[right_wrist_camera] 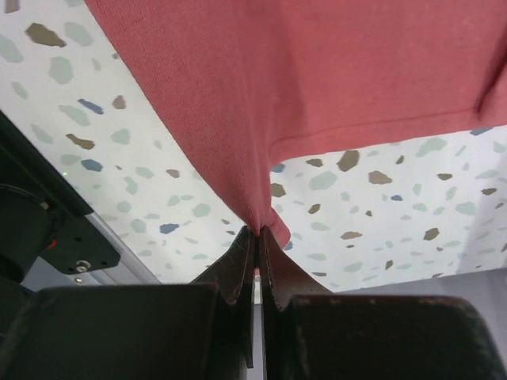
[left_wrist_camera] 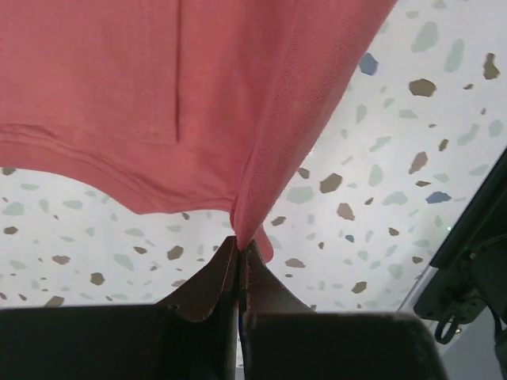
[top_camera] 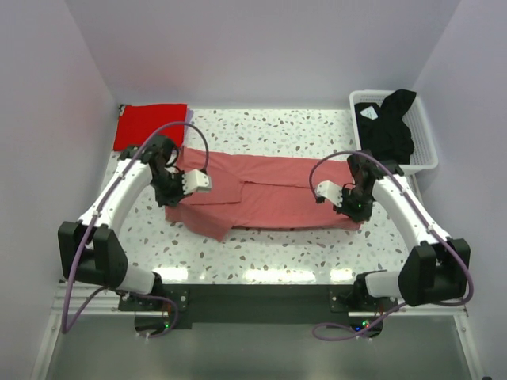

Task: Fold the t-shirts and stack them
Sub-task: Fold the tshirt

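Light is bright and even from overhead; glare patches line the near edge of the table; wrist views blur at the bottom.

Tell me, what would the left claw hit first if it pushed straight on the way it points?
The salmon-pink t-shirt: the left gripper is shut on its edge, with cloth spread directly ahead. Beyond that, probably the speckled table.
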Controlling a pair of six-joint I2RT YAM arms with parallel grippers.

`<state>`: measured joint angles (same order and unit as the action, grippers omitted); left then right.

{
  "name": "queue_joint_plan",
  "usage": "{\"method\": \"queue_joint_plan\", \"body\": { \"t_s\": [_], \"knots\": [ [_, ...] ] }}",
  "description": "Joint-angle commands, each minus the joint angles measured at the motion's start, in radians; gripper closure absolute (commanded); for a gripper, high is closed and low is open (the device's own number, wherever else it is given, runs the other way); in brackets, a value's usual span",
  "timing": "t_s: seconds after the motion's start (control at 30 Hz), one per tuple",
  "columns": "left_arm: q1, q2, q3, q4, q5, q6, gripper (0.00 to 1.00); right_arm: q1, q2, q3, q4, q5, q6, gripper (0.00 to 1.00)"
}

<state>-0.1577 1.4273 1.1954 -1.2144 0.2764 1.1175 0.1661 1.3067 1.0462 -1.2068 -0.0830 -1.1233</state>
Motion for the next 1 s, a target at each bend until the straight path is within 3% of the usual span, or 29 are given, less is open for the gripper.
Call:
{"method": "queue_joint_plan", "body": {
  "t_s": [0.0,0.4,0.97],
  "knots": [
    [0.009,0.065,0.098,0.064,-0.012,-0.015,1.0,-0.037,0.064,0.089,0.026,-0.011,-0.059,1.0],
    [0.012,0.341,0.317,0.118,-0.051,-0.013,1.0,-0.062,0.304,0.241,0.101,0.006,-0.102,1.0],
    [0.015,0.55,0.514,0.118,-0.065,-0.018,1.0,-0.08,0.499,0.351,0.161,0.048,-0.13,1.0]
  ]
}}
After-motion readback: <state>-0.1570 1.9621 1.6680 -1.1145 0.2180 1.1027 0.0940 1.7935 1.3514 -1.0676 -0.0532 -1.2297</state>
